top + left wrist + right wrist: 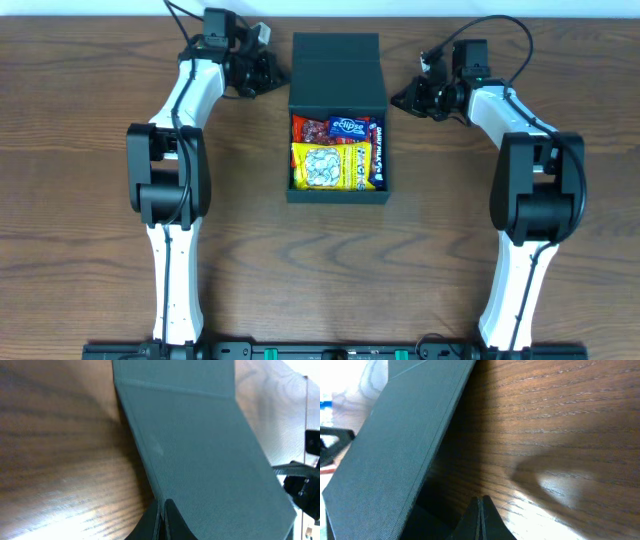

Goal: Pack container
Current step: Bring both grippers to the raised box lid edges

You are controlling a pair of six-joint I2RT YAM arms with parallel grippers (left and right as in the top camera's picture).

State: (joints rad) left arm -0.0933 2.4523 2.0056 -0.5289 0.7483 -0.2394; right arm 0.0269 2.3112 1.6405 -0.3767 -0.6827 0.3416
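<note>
The dark teal-green container [337,194] stands at the middle of the table. Its flip lid [337,68] is raised at the far side and tilts away from the box. Inside lie a yellow snack packet [330,166], a red and blue packet [335,128] and a purple bar [377,152]. My left gripper [272,72] is shut, with its tips at the lid's left edge [200,445]; they also show in the left wrist view [162,504]. My right gripper [400,98] is shut and empty, just right of the lid [385,460], above bare wood [480,500].
The brown wooden table [90,250] runs all around the box. The table's far edge lies just behind the lid. Cables trail from both wrists at the back.
</note>
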